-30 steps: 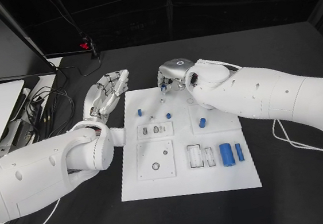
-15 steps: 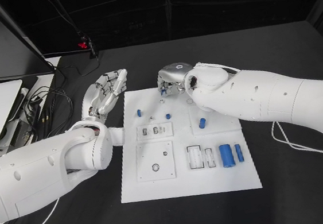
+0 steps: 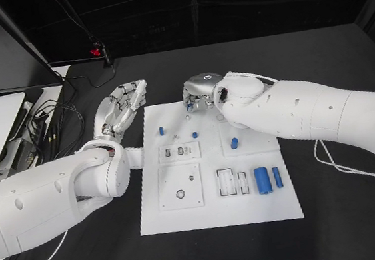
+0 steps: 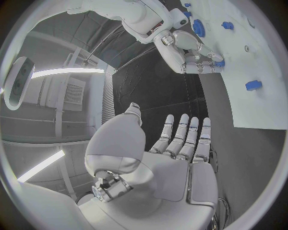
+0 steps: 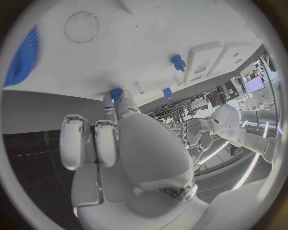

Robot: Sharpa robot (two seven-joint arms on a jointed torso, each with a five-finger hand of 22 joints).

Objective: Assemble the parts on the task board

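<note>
Now right hand (image 3: 199, 92) pinching blue part (image 5: 116, 95), at task board (image 3: 259, 209) far edge

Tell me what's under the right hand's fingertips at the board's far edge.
The right hand pinches a small blue part at its fingertips, just above the white task board. Its fingers cover the part's lower end, so contact with the board is hidden.

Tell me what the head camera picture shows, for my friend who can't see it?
The right robot hand reaches down at the far edge of the white task board, fingers around a small blue part. The left robot hand hovers open beside the board, over the black table. More blue parts lie on the board.
</note>
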